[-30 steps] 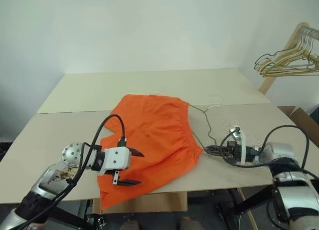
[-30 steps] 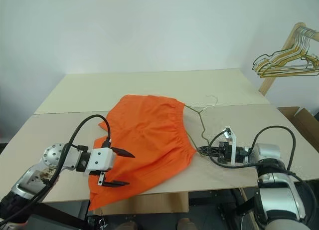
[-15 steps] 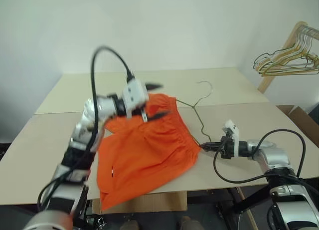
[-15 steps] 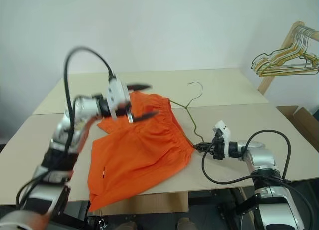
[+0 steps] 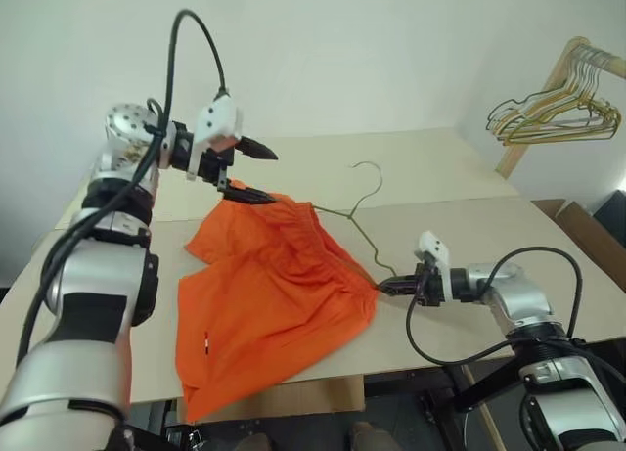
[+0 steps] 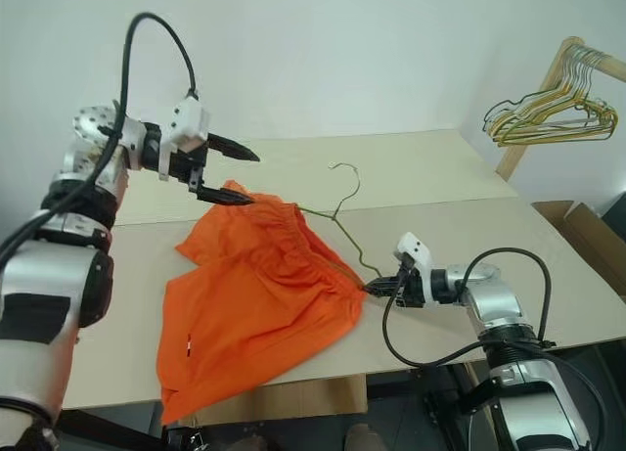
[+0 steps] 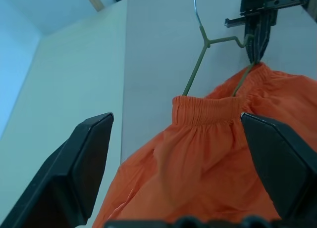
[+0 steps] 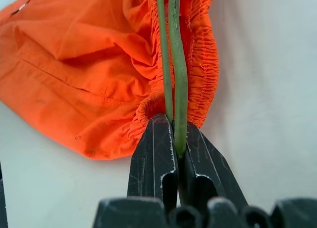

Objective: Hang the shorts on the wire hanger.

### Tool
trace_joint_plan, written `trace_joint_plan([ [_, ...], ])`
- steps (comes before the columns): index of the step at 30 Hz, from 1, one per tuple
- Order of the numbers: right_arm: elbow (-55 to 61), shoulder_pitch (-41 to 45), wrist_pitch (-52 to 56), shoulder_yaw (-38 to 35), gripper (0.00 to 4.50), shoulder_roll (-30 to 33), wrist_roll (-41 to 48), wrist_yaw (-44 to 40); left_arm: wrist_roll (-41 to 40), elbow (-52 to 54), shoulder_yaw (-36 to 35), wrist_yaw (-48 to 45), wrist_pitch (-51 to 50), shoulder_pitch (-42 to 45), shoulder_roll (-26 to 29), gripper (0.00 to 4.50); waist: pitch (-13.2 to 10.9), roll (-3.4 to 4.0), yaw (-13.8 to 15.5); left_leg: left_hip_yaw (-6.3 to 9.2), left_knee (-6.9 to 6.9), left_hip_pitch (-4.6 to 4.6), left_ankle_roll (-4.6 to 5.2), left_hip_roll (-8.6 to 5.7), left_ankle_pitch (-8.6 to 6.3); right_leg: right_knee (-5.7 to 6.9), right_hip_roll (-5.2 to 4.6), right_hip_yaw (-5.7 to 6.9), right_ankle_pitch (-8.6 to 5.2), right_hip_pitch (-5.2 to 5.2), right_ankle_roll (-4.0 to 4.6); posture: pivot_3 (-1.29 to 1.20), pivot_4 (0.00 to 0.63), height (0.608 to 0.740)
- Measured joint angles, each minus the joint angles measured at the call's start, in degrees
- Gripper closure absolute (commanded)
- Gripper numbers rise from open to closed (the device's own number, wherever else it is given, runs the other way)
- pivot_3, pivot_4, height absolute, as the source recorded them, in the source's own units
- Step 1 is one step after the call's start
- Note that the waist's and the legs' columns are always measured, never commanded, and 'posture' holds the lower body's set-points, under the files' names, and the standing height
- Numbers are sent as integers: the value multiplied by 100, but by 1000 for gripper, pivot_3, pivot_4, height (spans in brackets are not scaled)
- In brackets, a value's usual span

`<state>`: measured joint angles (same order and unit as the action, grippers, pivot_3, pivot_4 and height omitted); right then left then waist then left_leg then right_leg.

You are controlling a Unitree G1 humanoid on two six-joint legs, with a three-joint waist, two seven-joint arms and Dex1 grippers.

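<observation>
The orange shorts lie crumpled on the table, one leg hanging over its front edge. The wire hanger runs into the gathered waistband, and its hook sticks out on the far side. At the waistband's right corner my right gripper is shut on two strands of the hanger's wire. My left gripper is raised over the shorts' far corner, open, with nothing between its fingers. Its lower fingertip is well above the fabric, not touching it.
The table is two pale boards with a seam across the middle. A wooden rack with several wire hangers stands at the back right. Beside the table's right end is a cardboard box.
My left arm has swung up and forward from the shorts' near hem to their far corner, staying open. My right gripper has rolled and shifted left, moving the hanger and bunching the shorts.
</observation>
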<state>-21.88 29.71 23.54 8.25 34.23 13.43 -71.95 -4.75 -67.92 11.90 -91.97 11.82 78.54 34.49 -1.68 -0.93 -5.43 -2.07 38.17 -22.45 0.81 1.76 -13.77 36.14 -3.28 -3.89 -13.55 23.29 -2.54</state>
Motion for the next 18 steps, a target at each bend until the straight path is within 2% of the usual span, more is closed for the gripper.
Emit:
trace_joint_plan([
  [6,133,-1,-208,145,4500,-5,-188,24,225,-315,836,-32,347,11,-7,57,-2,-2,-18,4,4,5,0,1,0,17,2,1,0,1,1,-64,0,740],
  [12,171,-1,-286,228,4500,-18,-283,116,570,-551,877,-29,710,-5,-122,1464,-2,-3,-15,4,7,3,0,1,0,17,2,0,0,1,1,-72,0,740],
  [18,194,-2,-311,236,4500,-21,-320,164,893,-614,756,30,974,-153,-223,1464,-2,-3,-23,4,8,4,3,1,-1,18,2,-1,1,1,2,-75,0,740],
])
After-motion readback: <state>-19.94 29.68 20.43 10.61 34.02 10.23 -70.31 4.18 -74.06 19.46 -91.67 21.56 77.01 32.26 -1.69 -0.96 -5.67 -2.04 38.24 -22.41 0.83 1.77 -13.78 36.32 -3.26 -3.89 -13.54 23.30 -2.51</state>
